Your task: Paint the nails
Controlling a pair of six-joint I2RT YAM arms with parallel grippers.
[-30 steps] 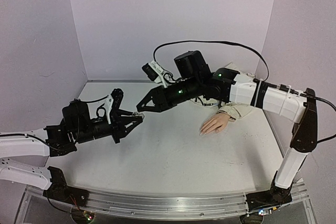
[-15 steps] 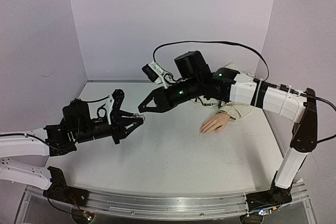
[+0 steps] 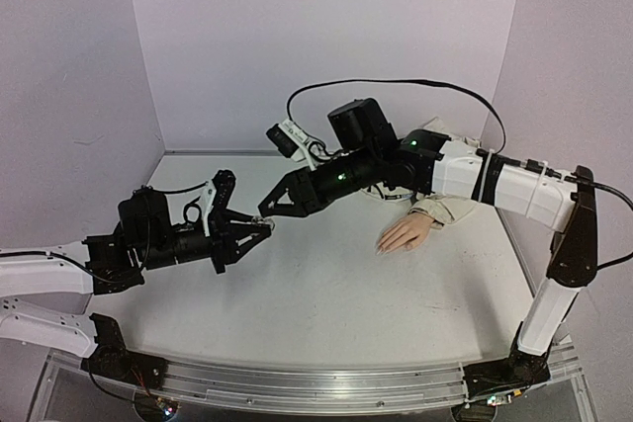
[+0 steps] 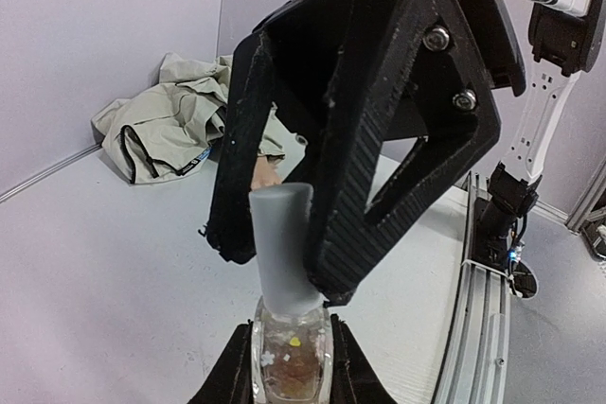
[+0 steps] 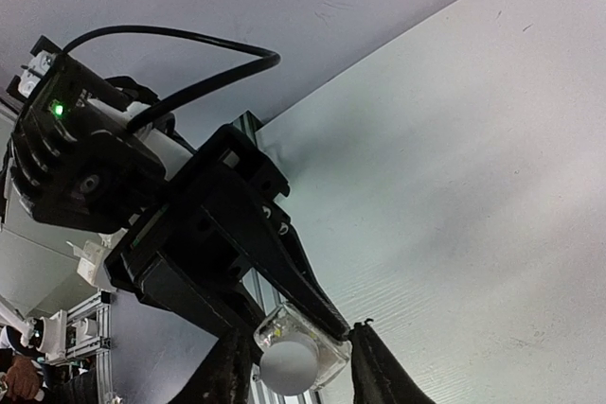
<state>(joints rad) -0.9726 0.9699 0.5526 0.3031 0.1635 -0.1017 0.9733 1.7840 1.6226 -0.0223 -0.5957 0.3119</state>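
Nails (image 3: 380,249) well apart from the bottle (image 4: 289,364)

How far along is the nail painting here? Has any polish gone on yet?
Done: the left tool grips the polish bottle off the table. In hand: the right tool straddles its grey cap, jaws not yet closed, so the bottle looks unopened. Left: uncap, reach the mannequin hand, paint the nails; they are too small here to show any polish.
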